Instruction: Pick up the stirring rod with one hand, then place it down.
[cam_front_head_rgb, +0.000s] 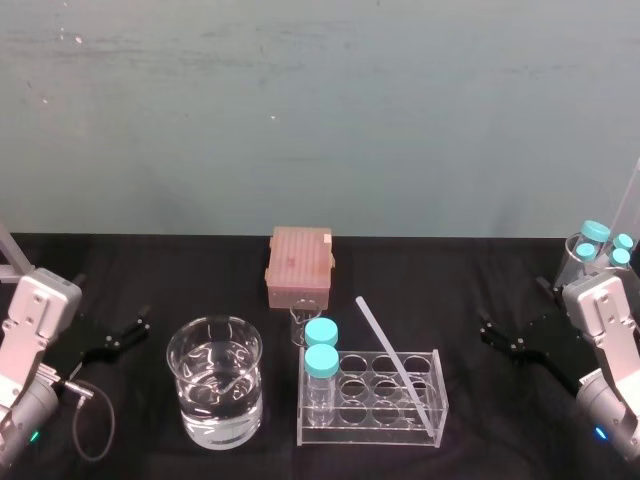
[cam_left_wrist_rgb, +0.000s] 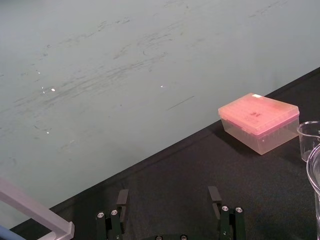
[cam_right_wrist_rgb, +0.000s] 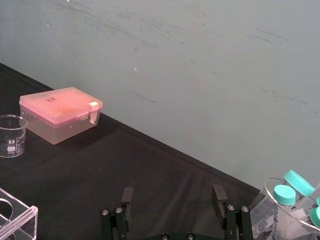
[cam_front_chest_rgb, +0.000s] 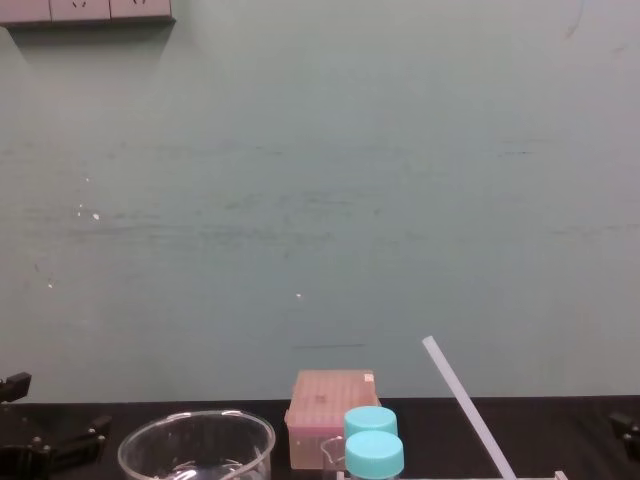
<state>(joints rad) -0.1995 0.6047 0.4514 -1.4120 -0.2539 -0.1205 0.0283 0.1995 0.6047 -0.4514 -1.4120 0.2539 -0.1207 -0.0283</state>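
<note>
Nearest me the stirring rod (cam_front_head_rgb: 395, 362) leans in the clear rack (cam_front_head_rgb: 330, 432), left gripper (cam_left_wrist_rgb: 168, 197) and right gripper (cam_right_wrist_rgb: 173, 196) both open, well apart from it, so I judge nothing done yet.

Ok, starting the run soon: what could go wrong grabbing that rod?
The rod leans in the rack, so a sideways pull could tip the rack or its bottles. The water beaker stands close beside; a knock might spill it. The left tool and right tool sit open at the sides.
</note>
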